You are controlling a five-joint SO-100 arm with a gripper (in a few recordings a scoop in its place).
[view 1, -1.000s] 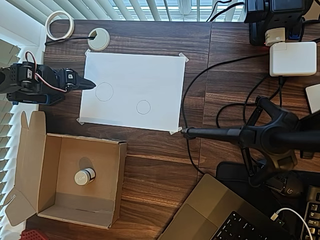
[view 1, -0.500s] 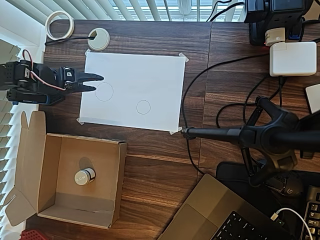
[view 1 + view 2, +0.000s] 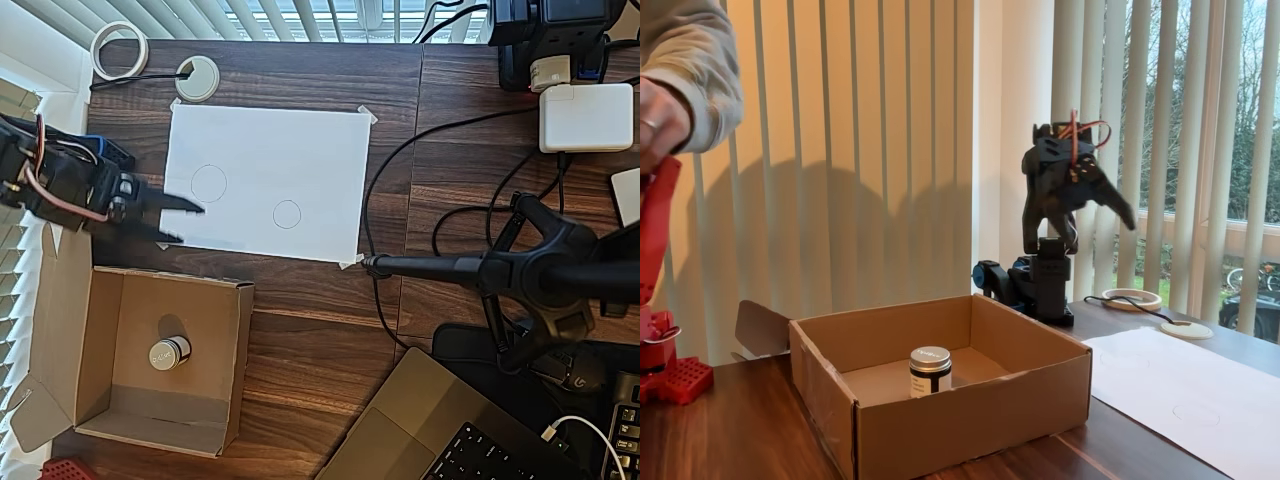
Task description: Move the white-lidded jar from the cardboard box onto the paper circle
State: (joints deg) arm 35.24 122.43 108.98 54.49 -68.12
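The white-lidded jar, dark-sided under its pale lid, stands upright.

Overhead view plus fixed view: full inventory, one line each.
white-lidded jar: 1, white lid, upright inside the box
cardboard box: 1, brown, open, lower left in overhead view
white sheet: 1, taped to the desk
paper circle: 1, smaller pencil outline
larger circle: 1, pencil outline
tape roll: 1, white, top left
desk grommet: 1, white
power adapter: 1, white
laptop: 1, grey, bottom edge
pincer: 1, black, open, at the sheet's left edge
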